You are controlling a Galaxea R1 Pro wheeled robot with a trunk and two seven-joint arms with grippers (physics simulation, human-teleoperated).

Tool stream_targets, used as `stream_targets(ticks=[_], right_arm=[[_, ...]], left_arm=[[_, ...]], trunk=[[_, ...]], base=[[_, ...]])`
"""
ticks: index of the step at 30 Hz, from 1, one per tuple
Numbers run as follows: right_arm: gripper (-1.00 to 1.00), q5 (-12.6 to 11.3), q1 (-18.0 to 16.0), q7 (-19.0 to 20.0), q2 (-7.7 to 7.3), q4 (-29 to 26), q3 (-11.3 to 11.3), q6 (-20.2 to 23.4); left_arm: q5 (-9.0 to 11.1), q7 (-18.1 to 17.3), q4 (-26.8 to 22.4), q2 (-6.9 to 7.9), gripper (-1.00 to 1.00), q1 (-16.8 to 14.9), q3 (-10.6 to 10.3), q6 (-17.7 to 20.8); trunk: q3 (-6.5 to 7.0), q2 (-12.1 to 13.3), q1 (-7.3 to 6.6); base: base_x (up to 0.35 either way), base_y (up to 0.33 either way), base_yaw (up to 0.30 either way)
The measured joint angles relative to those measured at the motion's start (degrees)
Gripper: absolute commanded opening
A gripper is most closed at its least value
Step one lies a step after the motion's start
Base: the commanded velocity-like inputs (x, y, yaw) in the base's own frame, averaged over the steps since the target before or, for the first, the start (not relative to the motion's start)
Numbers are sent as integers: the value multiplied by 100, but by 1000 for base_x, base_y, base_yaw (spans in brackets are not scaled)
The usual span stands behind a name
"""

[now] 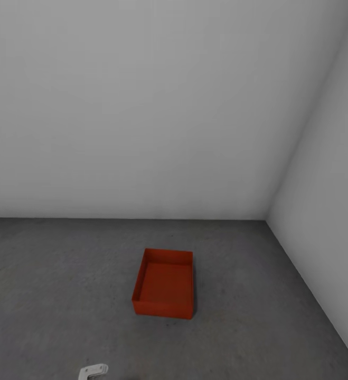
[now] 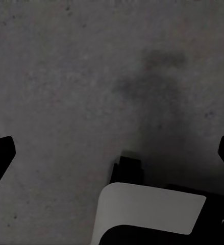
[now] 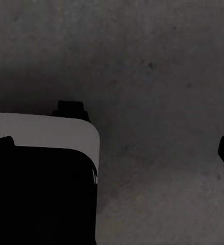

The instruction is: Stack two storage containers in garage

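At the near edge of the head view a small white robot part (image 1: pixel 93 371) is cut off and cannot be identified. In the wrist views both grippers are seen spread wide with nothing between the dark fingertips: the left gripper (image 2: pixel 112 153) and the right gripper (image 3: pixel 114 148) hang over bare grey floor (image 1: pixel 52 295). One storage container (image 1: pixel 164 284) sits upright on the concrete, near the far white wall (image 1: pixel 142 105), towards the right corner. The second container should be fetched, then lowered squarely into this one. Its contents appear nil, though the near inner wall is hidden.
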Motion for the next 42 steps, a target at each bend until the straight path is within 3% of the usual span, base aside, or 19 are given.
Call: stream_targets(ticks=[6, 12, 16, 42], right_arm=[[100, 22, 73, 53, 0, -1, -1, -7], [100, 2, 94, 853, -45, -1, 0, -9], [100, -2, 96, 1109, -59, 0, -1, -5], [100, 2, 97, 1161, -62, 0, -9, -12]], left_arm=[[-7, -54, 0, 21, 100, 114, -1, -70], [-20, -635, -2, 86, 100, 148, -5, -84], [-27, -974, -2, 167, 100, 159, -6, -89], [-28, -1056, -8, 194, 100, 161, -6, -98]], trunk=[[54, 0, 0], [105, 0, 0], [120, 0, 0], [125, 0, 0]], base=[[0, 0, 0], [0, 0, 0], [0, 0, 0], [0, 0, 0]])
